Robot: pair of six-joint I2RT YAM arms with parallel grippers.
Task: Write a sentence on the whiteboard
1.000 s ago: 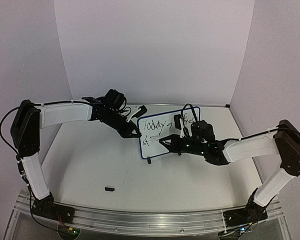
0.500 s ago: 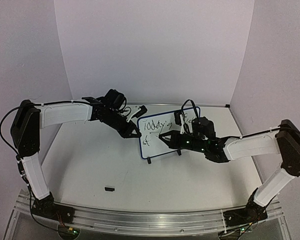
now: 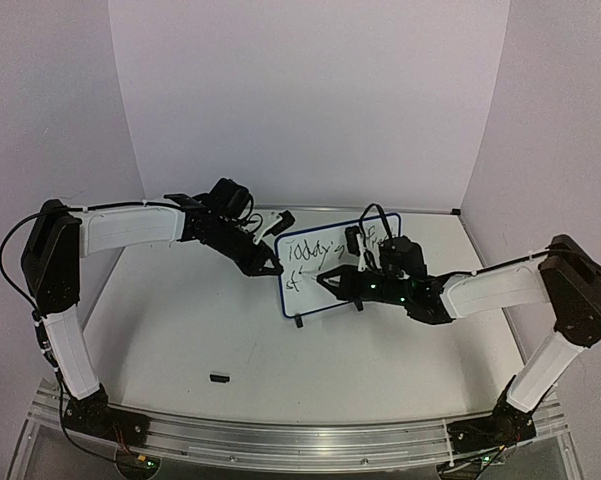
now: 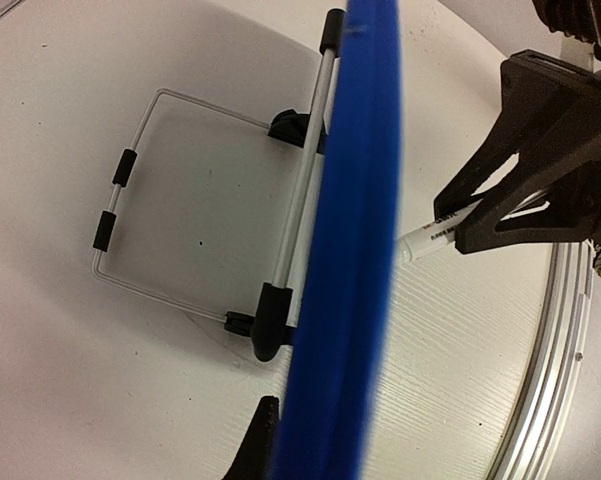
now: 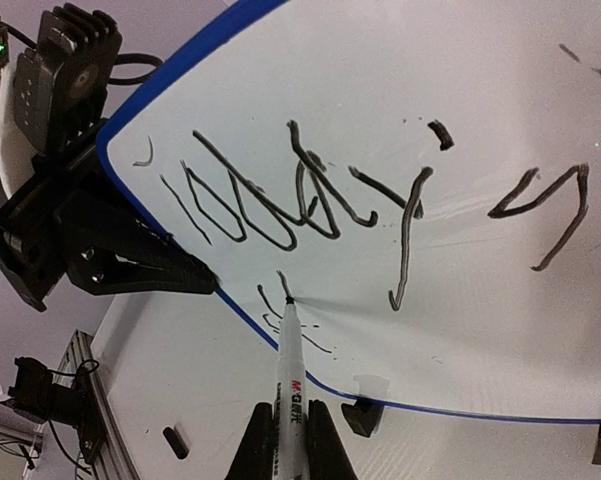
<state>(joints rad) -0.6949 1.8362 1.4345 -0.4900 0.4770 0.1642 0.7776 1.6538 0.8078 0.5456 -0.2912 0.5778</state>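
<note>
The whiteboard (image 3: 342,272) stands on its feet in the far half of the bench (image 3: 170,320), a little right of the middle, its face turned toward the near edge. The left gripper (image 3: 273,268) is clamped tight on the board's left edge; in the left wrist view the blue rim runs straight up between its fingers. The right gripper (image 3: 323,281) reaches in from the right, low across the board's face. Its jaws are closed on a marker pen (image 5: 291,375), and the pen's tip touches the white surface near the lower left corner, just inside the rim.

The sentence (image 5: 310,200) is only partly there. A top line of looping black script runs across the board, and a few short strokes of a second line sit under it by the pen tip.

Behind the board a wire stand (image 4: 130,190) lies on the narrow strip before the far edge. In front, the bench is bare out to the near edge apart from a small black piece (image 3: 218,378) lying left of centre, well apart from both arms. There is wide open surface on the left, beneath the left arm.
</note>
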